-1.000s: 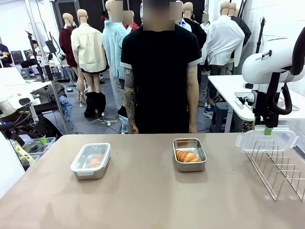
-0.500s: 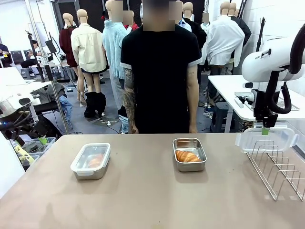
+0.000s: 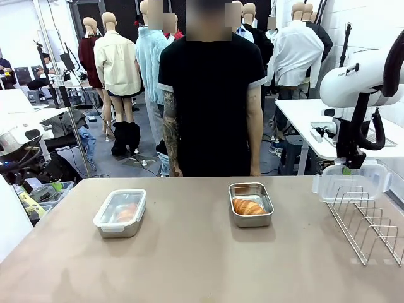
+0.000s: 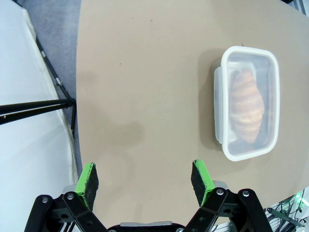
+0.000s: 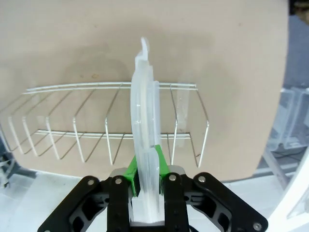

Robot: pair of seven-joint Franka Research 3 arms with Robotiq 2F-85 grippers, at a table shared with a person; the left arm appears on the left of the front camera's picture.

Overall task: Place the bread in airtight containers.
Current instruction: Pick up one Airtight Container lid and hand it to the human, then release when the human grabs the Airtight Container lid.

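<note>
The right gripper [image 5: 145, 176] is pinching a clear plastic clip-on lid [image 3: 350, 183] upright over the wire rack [image 3: 369, 221] at the bench's right edge. The left gripper [image 4: 145, 179] is hanging wide apart above the left edge, near the lidded steel tin [image 4: 247, 102] holding a golden croissant [image 4: 246, 105]. Mid-bench, an uncovered steel tin [image 3: 250, 204] is holding another croissant [image 3: 248, 206].

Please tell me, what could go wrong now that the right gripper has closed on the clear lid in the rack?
1. The right gripper pinches the clear lid only at its top edge, so it may slip or swing.
2. The lid stands between wires of the wire rack; lifting may snag it and drag the rack.
</note>
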